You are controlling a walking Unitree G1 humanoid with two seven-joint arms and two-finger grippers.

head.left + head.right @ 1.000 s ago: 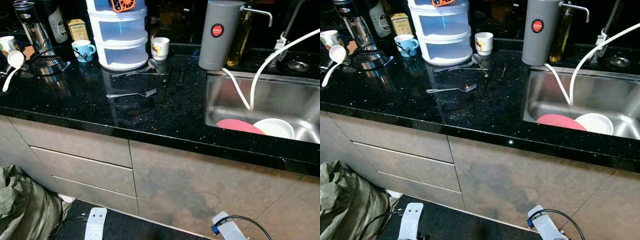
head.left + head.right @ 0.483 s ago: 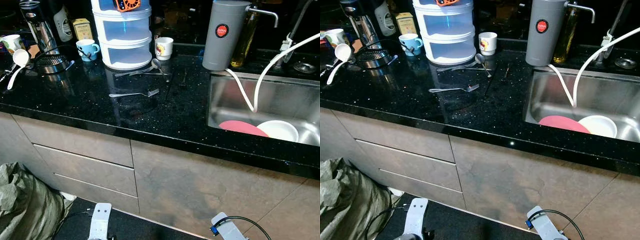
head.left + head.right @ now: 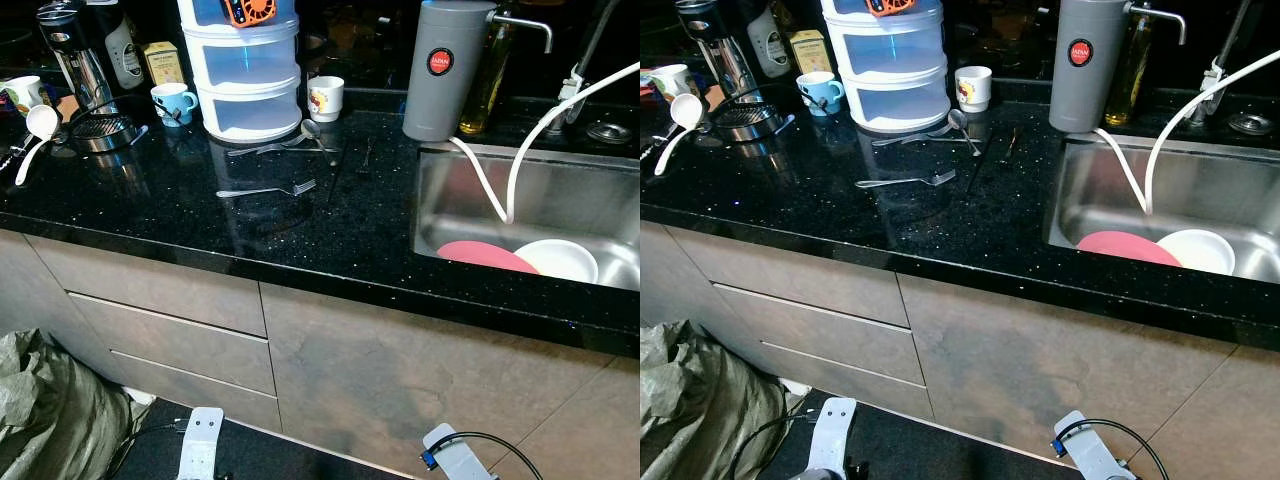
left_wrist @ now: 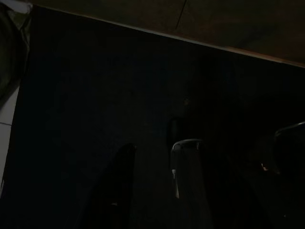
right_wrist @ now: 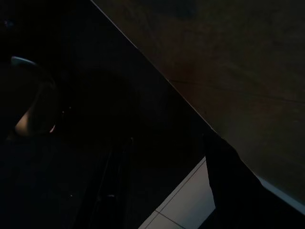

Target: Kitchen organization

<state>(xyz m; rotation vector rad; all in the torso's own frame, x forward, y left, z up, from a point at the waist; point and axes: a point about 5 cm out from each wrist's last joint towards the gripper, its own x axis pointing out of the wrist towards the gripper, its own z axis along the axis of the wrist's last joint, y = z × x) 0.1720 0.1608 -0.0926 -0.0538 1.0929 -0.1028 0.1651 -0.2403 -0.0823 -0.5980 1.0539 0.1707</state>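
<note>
Along the black stone countertop (image 3: 150, 215), starting at the robot's far left, a white ladle (image 3: 33, 130) lies beside a round metal strainer (image 3: 98, 130), with a coffee machine (image 3: 70, 45) and a blue mug (image 3: 174, 101) behind them. Next comes a white three-tier drawer unit (image 3: 245, 65), and just in front of it the loose cutlery that the tidying most likely concerns: a fork (image 3: 268, 189) lying alone on the open stone, and nearer the unit a small cluster of spoon and fork (image 3: 290, 143) touching one another. A white patterned mug (image 3: 325, 97) stands just past the unit, then a tall grey dispenser (image 3: 440, 65) at the sink's corner. The steel sink (image 3: 470, 200) holds a pink plate (image 3: 478, 254) and a white bowl (image 3: 563, 260), with a white hose (image 3: 530, 130) hanging into it. Both arms hang low by the cabinet fronts; in the dim wrist views the left gripper (image 4: 152, 191) has its two fingers parted with a narrow gap, the right gripper (image 5: 164, 186) stands wider — neither holds anything. The step in hand looks like waiting in front of the counter. To start the tidying well, stand square to the lone fork, lift an arm clear of the counter edge first, and pinch the handle across its width — flat steel on polished stone will slide if pushed.
</note>
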